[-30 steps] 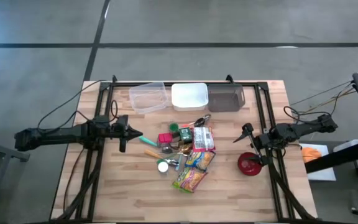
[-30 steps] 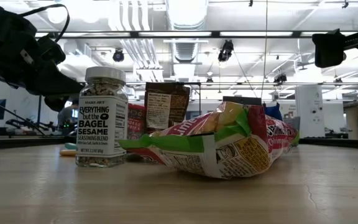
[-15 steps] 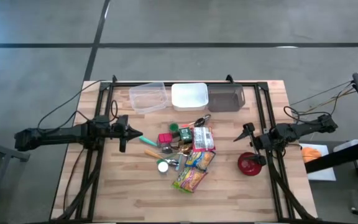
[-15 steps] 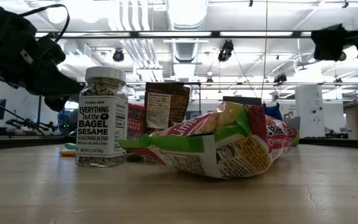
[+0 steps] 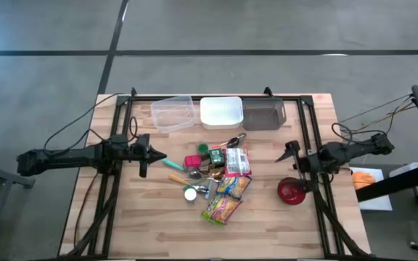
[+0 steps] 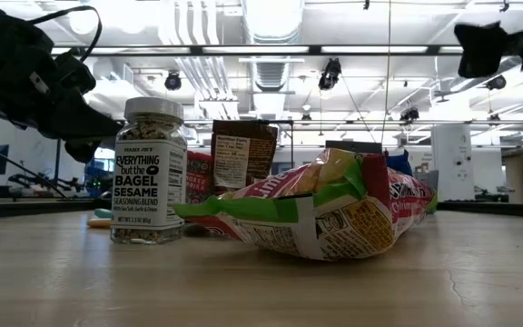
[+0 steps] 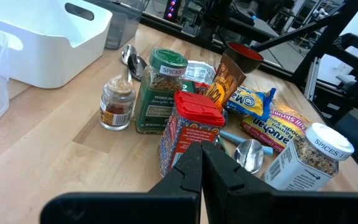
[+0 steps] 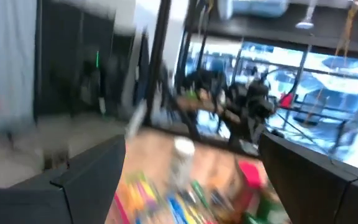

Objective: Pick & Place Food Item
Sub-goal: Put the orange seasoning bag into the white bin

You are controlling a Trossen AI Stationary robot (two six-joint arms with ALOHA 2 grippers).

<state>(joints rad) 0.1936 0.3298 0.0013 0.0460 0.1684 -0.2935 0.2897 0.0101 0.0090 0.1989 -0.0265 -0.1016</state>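
A pile of food items lies mid-table: a bagel sesame seasoning jar (image 6: 150,173), colourful snack bags (image 5: 223,206), a red canister (image 7: 188,127), a green-lidded spice jar (image 7: 160,90) and a small jar (image 7: 117,102), all standing or lying on the wood. My left gripper (image 5: 158,155) is shut and empty, hovering left of the pile with its fingertips (image 7: 201,149) pointing at the red canister. My right gripper (image 5: 287,152) hangs open and empty to the right of the pile, high above the table (image 6: 484,50).
Three bins line the far edge: clear (image 5: 173,114), white (image 5: 220,112) and grey (image 5: 264,114). A red bowl (image 5: 291,191) sits under the right arm. Spoons (image 7: 250,154) lie among the food. Bare wood shows along the near edge (image 5: 158,232).
My right gripper has tipped upward, its fingertips rising a little higher above the table while staying open. The left arm and all the food items have kept still.
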